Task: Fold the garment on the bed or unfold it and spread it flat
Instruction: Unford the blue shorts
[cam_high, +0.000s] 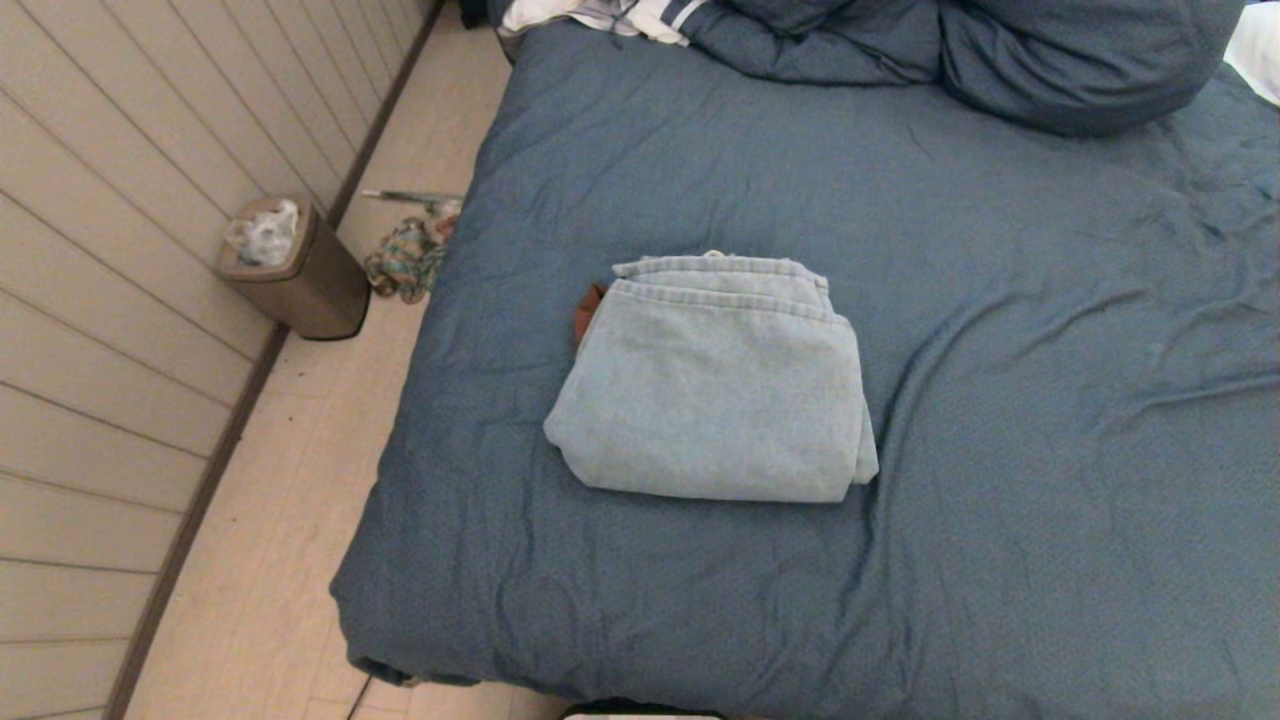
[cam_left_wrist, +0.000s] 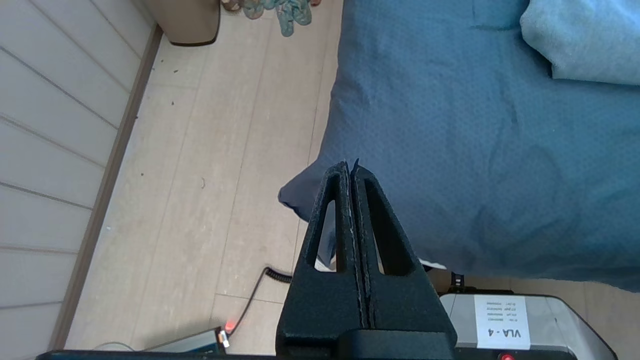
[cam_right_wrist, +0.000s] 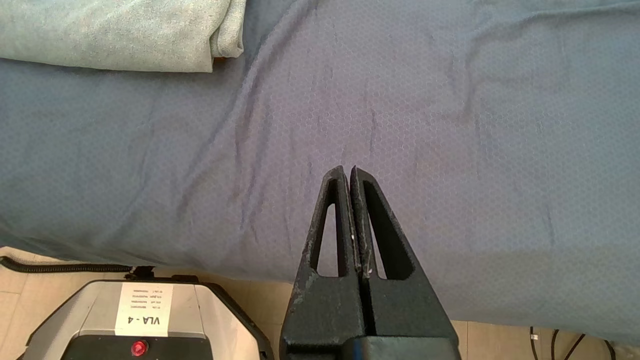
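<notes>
Spread across most of the room, the bed (cam_high: 1000, 300) already has a neatly folded denim garment (cam_high: 715, 395) sitting mid-cover, so nothing's been unfolded yet, with left gripper (cam_left_wrist: 350, 167) and right gripper (cam_right_wrist: 348, 172) both pinched together, parked near the bed's edge.

One text can be read: "VLA-4", printed in dark letters on a white rectangular paper label (cam_left_wrist: 502, 315) stuck to the top of the grey, rounded robot base housing (cam_left_wrist: 560, 325) by the near edge of the bed. Both wrist views show this label (cam_right_wrist: 144, 310), upside down in each. Above the "VLA-4" run several lines of finer print, too small to make out.
</notes>
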